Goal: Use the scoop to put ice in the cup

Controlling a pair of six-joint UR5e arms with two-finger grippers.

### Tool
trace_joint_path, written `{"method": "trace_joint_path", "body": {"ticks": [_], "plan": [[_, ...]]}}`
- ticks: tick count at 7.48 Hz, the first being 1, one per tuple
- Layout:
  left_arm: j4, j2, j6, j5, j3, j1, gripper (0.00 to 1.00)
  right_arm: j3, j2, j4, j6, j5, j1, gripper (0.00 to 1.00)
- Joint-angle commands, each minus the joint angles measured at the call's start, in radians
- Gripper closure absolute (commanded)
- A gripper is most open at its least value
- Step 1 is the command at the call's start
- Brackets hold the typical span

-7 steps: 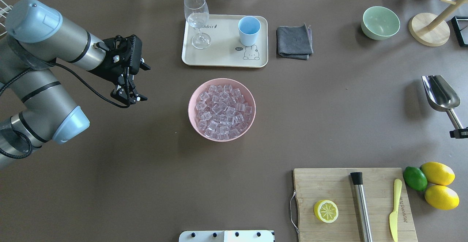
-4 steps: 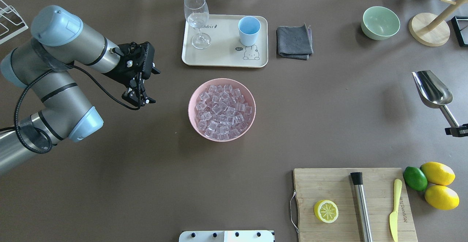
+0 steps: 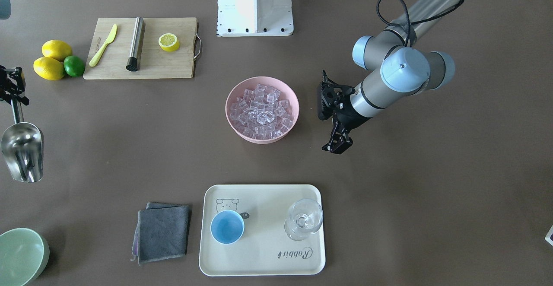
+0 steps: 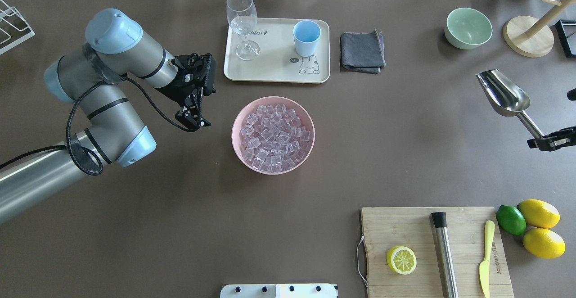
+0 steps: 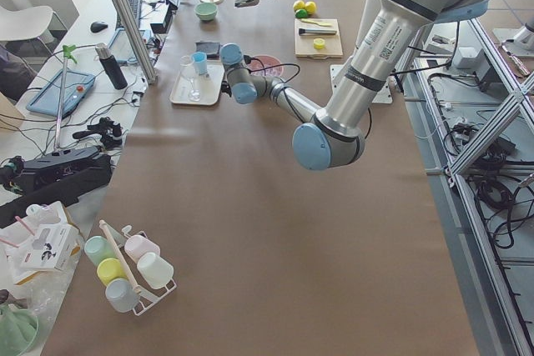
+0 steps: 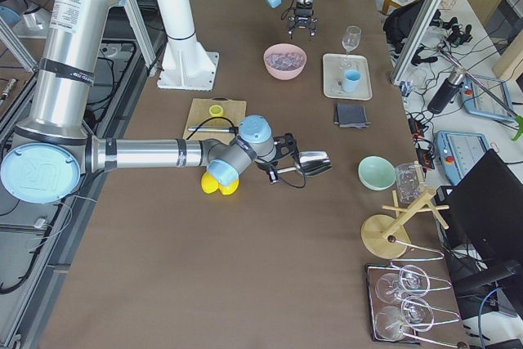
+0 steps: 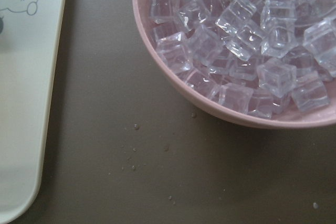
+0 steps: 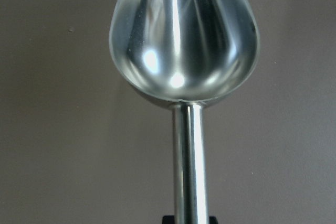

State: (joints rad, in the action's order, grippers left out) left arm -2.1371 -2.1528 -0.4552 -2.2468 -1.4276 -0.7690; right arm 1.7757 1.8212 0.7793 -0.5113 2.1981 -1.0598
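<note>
A brown mat (image 4: pixel 180 226) is covering the table; the right gripper (image 4: pixel 551 141) is clamping the scoop (image 4: pixel 503 93) handle; the left gripper (image 4: pixel 192 119), jaws wide open, is hanging beside the pink bowl (image 4: pixel 238 149) of ice (image 4: pixel 274 131).

One camera hangs behind the robot, looking down and forward across the brown table (image 4: pixel 180 226); another faces it from the far side, so everything flips. Both catch the round pink bowl (image 4: pixel 238 151) (image 3: pixel 235 132) at the middle. Two more stand back at the table's ends, looking along its length, and each takes in that bowl (image 5: pixel 269 59) (image 6: pixel 278 73) from far off. The left wrist camera sits very close over the bowl's rim (image 7: pixel 173 95). The right wrist camera stares straight along the shiny silver metal scoop (image 8: pixel 181 40), close up.
</note>
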Motion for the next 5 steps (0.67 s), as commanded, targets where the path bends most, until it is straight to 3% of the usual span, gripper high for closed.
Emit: {"method": "trace_joint_path", "body": {"ticks": [1,2,5], "plan": [[-0.026,-0.024,0.061,0.001,0.026,0.036,0.01,0.082,-0.052,0.121,0.118,0.046,-0.008,1.00],[-0.056,-0.022,0.114,0.001,0.029,0.049,0.01,0.105,-0.049,0.129,0.126,0.052,-0.008,1.00],[-0.093,-0.013,0.156,0.001,0.039,0.059,0.01,0.255,-0.172,0.477,0.184,0.049,-0.002,1.00]]}}
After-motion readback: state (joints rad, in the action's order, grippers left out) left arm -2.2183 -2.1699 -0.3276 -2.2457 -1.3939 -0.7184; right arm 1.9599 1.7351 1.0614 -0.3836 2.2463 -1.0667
